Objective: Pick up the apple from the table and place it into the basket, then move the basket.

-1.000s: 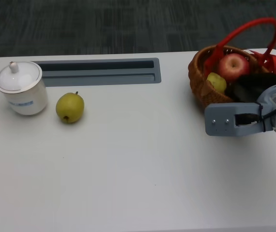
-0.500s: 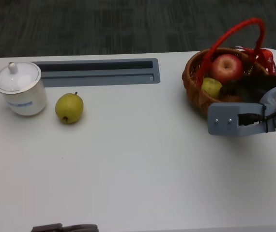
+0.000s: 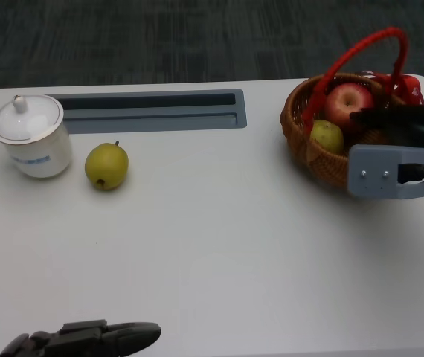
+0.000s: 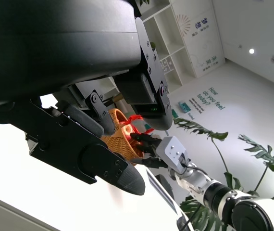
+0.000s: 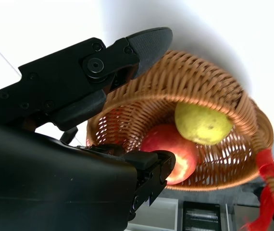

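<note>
Nearest, at about seven o'clock above the worktop [image 3: 219, 260], the left hand [image 3: 85, 341] is held in the air with its fingers stretched out flat and nothing held, which suggests it is kept out of the way while the other arm works. Further in, at ten o'clock, a green pear [image 3: 107, 166] is left lying just beside a white lidded pot [image 3: 27, 136], neither being part of the job. At two o'clock the right hand [image 3: 398, 130] is set at the basket [image 3: 323, 152]: in the right wrist view one of its fingers [image 5: 146, 43] is outside the weave and another is hooked inside over the rim, but they are spread wide, so the wall is judged not to be clamped. The apple [image 3: 348, 103] is already lodged inside, next to a second pear [image 3: 326, 136], under the red handle [image 3: 361, 52].
</note>
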Available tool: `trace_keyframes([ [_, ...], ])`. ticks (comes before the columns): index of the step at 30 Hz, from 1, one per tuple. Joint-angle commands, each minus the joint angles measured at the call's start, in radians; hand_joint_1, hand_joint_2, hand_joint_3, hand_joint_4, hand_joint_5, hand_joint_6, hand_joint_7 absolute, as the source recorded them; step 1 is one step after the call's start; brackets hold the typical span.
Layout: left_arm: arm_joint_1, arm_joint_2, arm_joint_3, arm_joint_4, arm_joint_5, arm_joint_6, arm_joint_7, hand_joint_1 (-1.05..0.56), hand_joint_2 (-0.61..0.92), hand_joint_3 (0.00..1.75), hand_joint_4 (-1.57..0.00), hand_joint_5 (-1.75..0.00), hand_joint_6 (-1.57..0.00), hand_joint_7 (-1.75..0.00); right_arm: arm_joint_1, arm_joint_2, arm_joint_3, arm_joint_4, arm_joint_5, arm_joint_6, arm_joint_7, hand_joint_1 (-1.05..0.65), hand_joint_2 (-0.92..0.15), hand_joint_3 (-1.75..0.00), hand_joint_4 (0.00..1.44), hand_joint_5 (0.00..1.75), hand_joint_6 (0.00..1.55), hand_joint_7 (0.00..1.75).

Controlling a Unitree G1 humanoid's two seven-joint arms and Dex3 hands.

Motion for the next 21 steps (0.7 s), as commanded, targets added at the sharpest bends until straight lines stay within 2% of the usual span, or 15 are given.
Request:
trace_keyframes([
  [1, -0.026, 0.029, -0.004, 0.023, -0.035, 0.01, -0.016, -0.52, 0.72, 0.0, -1.01, 0.0, -0.93, 0.0, 0.011, -0.05, -0.019, -0.02, 0.027, -0.046, -0.011, -1.04, -0.83, -0.02, 0.24, 0.01, 0.25, 0.01],
  [6, -0.081, 0.038, -0.004, 0.061, -0.064, -0.017, -0.029, -0.51, 0.74, 0.01, -1.0, 0.0, -0.93, 0.0, 0.051, -0.103, -0.038, -0.047, 0.06, -0.182, -0.046, -0.98, -0.85, -0.01, 0.29, 0.02, 0.29, 0.02],
  [12, -0.121, 0.049, 0.037, 0.066, -0.048, 0.015, -0.026, -0.53, 0.77, 0.01, -0.98, 0.0, -0.91, 0.0, 0.184, -0.138, -0.092, -0.119, 0.146, -0.478, -0.105, -0.85, -0.83, 0.0, 0.37, 0.02, 0.33, 0.01],
  [17, -0.179, 0.065, 0.06, 0.101, -0.041, 0.027, -0.034, -0.54, 0.78, 0.01, -0.92, 0.0, -0.85, 0.0, 0.318, -0.129, -0.147, -0.194, 0.257, -0.727, -0.063, -0.73, -0.83, -0.01, 0.4, 0.02, 0.36, 0.01],
  [21, -0.227, 0.07, 0.071, 0.159, -0.039, 0.003, -0.042, -0.54, 0.78, 0.01, -0.88, 0.0, -0.8, 0.0, 0.407, -0.083, -0.18, -0.238, 0.364, -0.882, -0.001, -0.65, -0.83, -0.01, 0.46, 0.02, 0.41, 0.02],
])
